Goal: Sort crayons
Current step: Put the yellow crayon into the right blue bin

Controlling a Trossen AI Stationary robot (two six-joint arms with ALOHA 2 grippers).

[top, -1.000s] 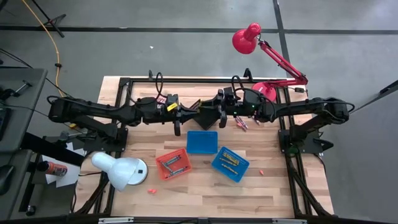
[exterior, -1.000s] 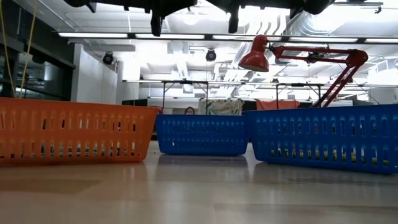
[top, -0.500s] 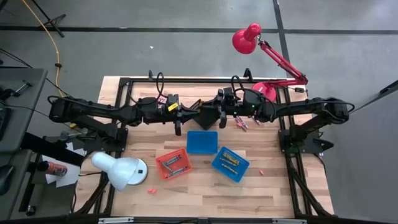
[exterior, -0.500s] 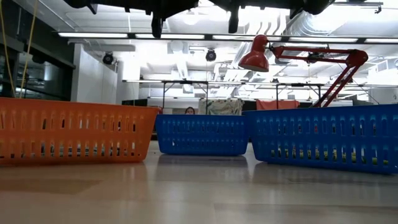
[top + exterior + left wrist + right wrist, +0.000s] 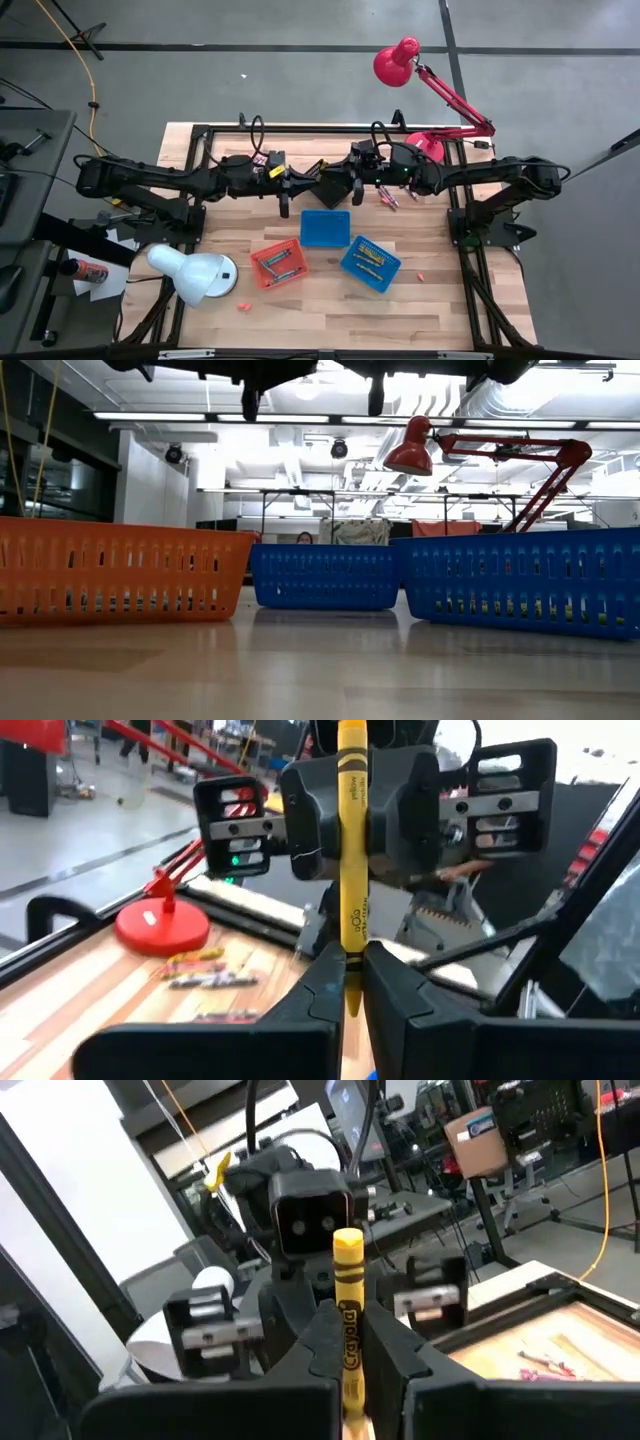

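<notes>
A yellow crayon [image 5: 352, 870] stands roughly upright in the air over the table's far middle, between my two grippers, which face each other. My left gripper [image 5: 348, 965], also [image 5: 305, 186], is shut on its lower part. My right gripper [image 5: 347, 1325], also [image 5: 336, 183], is shut on it higher up. Its flat top [image 5: 347, 1240] sticks up past the right fingers. Below, on the table, more crayons lie in a red-orange basket [image 5: 279, 263] and a blue basket [image 5: 370, 263]. A second blue basket [image 5: 325, 227] sits between the two and farther back. My left gripper pinches the yellow crayon near its lower end [image 5: 350, 982] between its two fingers. The fingers come level from the table's left and lie across the crayon, which stands upright, clear of the table. My right gripper pinches the crayon's wrapped shaft [image 5: 349, 1342] between its two fingers, below the flat top. Its fingers come about level from the table's right, across the crayon, above the left gripper's hold.
Loose crayons [image 5: 388, 197] lie near the red lamp's base [image 5: 428, 148]; single ones lie at the near left [image 5: 245, 305] and near right [image 5: 420, 275]. A white lamp [image 5: 190, 272] stands at the near left. In the low view the baskets [image 5: 325, 575] fill the middle.
My right gripper's fingers have shut on the yellow crayon that my left gripper holds. Both arms have kept their places, and the crayon has stayed upright between them.
</notes>
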